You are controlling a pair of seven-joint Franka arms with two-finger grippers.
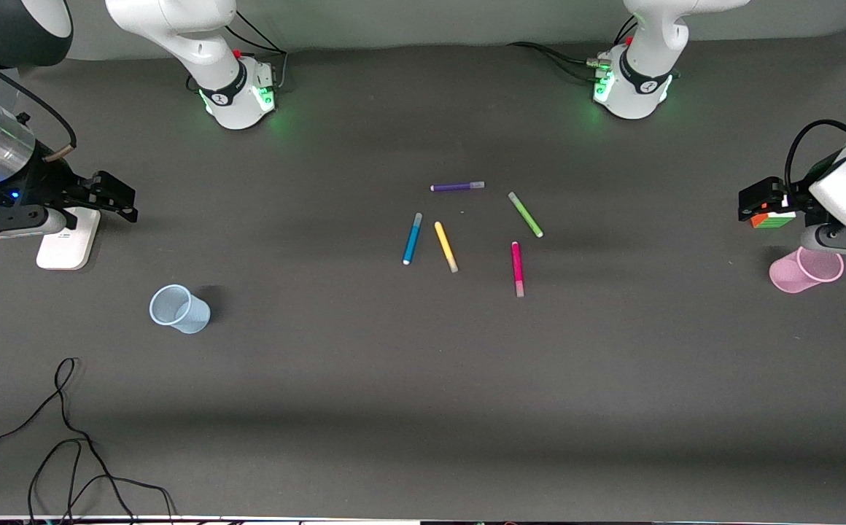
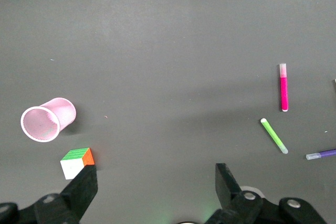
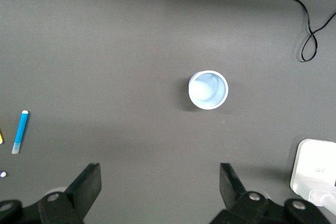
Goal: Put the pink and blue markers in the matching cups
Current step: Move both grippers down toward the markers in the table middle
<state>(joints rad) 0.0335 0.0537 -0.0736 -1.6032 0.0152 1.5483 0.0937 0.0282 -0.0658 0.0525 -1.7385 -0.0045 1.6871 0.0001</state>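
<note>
Markers untouched: pink marker [image 1: 517, 268] and blue marker [image 1: 412, 238] lying mid-table among other pens. Left end effector [image 2: 156, 184] spread, empty, above pink cup [image 1: 806, 270]; right end effector [image 3: 160, 184] spread near blue cup [image 1: 179, 308]. Next, probably: reach centreward, pinch matching marker.

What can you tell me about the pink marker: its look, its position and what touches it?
The pink marker is a slim magenta pen with a pale cap at the end nearer the front camera. It lies flat on the dark table, pointing roughly toward that camera, apart from the other pens. The green marker is its closest neighbour, farther from the camera. Nothing touches it and no gripper is near it.
</note>
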